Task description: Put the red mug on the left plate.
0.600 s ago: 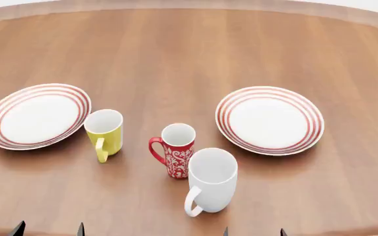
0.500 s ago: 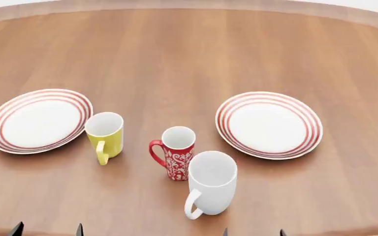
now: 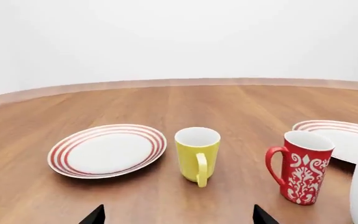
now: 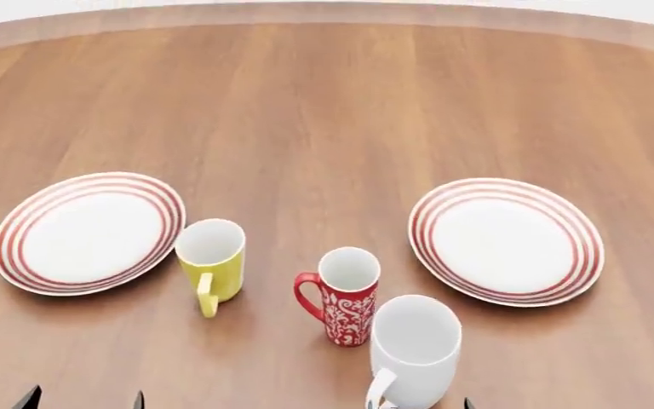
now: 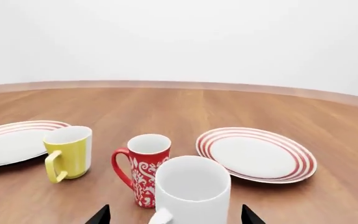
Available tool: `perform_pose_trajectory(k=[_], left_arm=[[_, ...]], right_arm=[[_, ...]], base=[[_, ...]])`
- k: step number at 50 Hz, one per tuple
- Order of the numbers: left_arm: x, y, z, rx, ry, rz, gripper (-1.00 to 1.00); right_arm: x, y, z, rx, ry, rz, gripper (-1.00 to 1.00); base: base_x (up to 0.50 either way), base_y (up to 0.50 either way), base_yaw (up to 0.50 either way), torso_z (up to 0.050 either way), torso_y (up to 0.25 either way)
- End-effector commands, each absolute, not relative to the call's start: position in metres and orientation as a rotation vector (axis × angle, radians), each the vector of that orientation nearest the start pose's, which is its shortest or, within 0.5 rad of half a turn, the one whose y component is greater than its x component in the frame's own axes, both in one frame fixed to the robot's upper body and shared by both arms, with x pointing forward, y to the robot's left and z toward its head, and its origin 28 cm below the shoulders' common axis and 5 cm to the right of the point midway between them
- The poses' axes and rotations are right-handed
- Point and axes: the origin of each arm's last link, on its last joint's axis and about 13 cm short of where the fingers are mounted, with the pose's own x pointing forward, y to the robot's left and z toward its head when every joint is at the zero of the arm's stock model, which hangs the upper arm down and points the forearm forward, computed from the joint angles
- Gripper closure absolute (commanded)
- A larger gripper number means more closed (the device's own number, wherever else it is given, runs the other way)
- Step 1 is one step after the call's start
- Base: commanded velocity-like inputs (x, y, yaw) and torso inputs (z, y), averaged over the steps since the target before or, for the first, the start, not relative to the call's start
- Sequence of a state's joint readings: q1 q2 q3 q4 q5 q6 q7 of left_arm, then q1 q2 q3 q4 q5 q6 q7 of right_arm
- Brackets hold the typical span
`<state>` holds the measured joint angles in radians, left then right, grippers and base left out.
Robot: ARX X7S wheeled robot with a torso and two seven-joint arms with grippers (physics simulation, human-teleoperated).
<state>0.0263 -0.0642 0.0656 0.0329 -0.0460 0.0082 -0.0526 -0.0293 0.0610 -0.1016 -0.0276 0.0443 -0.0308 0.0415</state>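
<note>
A: Where's the red mug right now?

B: Upright on the table, near the front edge, between the yellow mug on its left and the white mug just beside it, nearer and to the right. The left plate sits bare, past the yellow mug.

A: And the grippers?

B: Both are low at the near edge. The left gripper and right gripper each show two dark fingertips spread well apart with nothing between them, so both look open and empty.

A: What might go wrong?

B: I'd judge crowding the main risk. The white mug stands so close that a finger could knock it over, and carrying leftward could clip the yellow mug.

A: Do the views differ?

B: The head view shows both plates whole. The right wrist view shows the white mug overlapping the red mug's lower part; the left wrist view shows its handle clear, but cuts off the right plate.
</note>
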Motion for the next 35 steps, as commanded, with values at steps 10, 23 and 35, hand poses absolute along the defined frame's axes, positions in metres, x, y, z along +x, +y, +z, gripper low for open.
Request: perform_pose_trajectory(k=[10,23,35], left_arm=[[0.2041,0.2061,0.0131,0.033,-0.007,-0.036,-1.00],[0.2033,0.2075,0.0117,0.022,0.000,-0.042,-1.00],[0.2030,0.2073,0.0116,0.025,0.002,-0.045,-1.00]], right_arm=[[0.2023,-0.0884,0.0136,-0.012,-0.027,0.079,-1.00],[0.2020,-0.0861,0.0110,-0.021,-0.023,0.089,-1.00],[0.2023,-0.0855,0.0110,-0.014,-0.023,0.093,-1.00]], base=[[0.37,0.26,0.00,0.000,0.000],[0.38,0.29,0.00,0.000,0.000],[0.39,0.32,0.00,0.000,0.000]])
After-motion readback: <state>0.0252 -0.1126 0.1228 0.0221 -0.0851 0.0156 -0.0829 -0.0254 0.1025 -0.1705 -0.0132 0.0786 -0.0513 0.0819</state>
